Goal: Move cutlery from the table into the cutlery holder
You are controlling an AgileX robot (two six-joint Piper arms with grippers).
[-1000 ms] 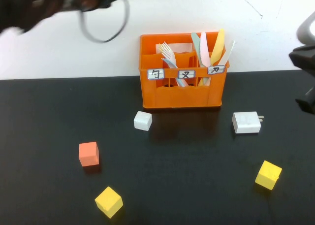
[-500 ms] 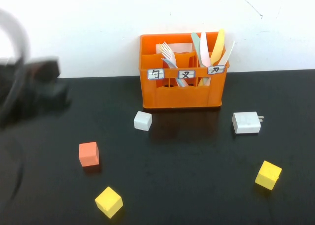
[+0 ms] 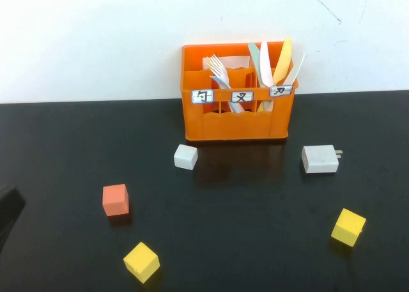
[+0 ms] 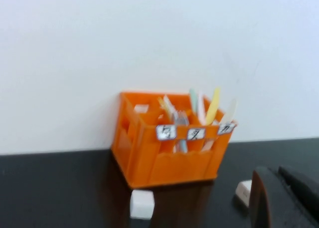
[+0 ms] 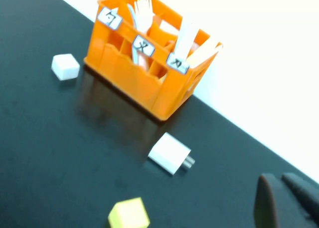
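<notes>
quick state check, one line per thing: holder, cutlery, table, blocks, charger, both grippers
cutlery holder: upright at the table's back edge
cutlery: standing in the holder, none on the table
table: holds only holder, blocks and charger
blocks: loose, apart
charger: lying flat
left gripper: jaws shut, empty
right gripper: jaws shut, empty

light: bright, even | shadows: soft, short | blur: left wrist view

White charger (image 3: 319,158), white (image 3: 185,156), orange (image 3: 115,199), 2 yellow blocks (image 3: 141,262).
</notes>
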